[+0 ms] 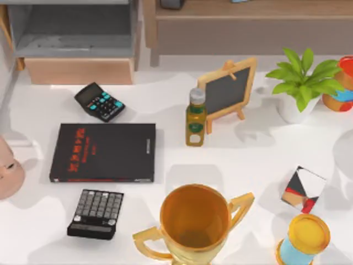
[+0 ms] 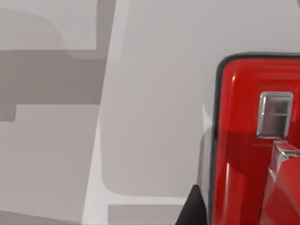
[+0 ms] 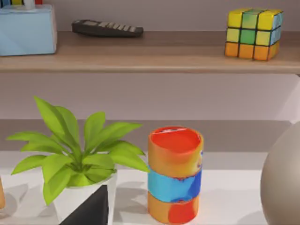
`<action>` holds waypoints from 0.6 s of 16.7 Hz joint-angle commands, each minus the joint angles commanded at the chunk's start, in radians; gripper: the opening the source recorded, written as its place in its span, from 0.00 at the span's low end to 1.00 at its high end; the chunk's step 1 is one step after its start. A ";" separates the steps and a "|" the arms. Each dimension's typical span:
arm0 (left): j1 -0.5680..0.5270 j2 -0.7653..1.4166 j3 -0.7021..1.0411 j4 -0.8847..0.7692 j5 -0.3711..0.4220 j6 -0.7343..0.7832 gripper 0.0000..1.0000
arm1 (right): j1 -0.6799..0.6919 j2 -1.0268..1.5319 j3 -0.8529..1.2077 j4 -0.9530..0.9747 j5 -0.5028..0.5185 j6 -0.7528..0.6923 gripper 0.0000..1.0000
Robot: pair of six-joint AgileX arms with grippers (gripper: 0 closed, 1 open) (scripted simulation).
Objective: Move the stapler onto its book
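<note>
Left end effector: opening and hold cannot be told. Left wrist view: red stapler (image 2: 255, 140) close up, on pale surface (image 2: 150, 117), steel parts showing; possibly right under the camera. Top view: black book (image 1: 105, 152) lies flat, left of centre, between two calculators (image 1: 99, 101) (image 1: 95, 213). Gold trophy (image 1: 194, 223) near front edge.

Glossy red plastic stapler (image 2: 255, 140) with shiny metal insert; matt black book (image 1: 105, 152); polished golden metal trophy (image 1: 194, 223).
</note>
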 joint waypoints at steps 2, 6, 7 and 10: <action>0.000 0.000 0.000 0.000 0.000 0.000 0.10 | 0.000 0.000 0.000 0.000 0.000 0.000 1.00; 0.000 0.000 0.000 0.000 0.000 0.000 0.00 | 0.000 0.000 0.000 0.000 0.000 0.000 1.00; 0.000 0.000 0.000 0.000 0.000 0.000 0.00 | 0.000 0.000 0.000 0.000 0.000 0.000 1.00; 0.000 0.000 0.000 0.000 0.000 0.000 0.00 | 0.000 0.000 0.000 0.000 0.000 0.000 1.00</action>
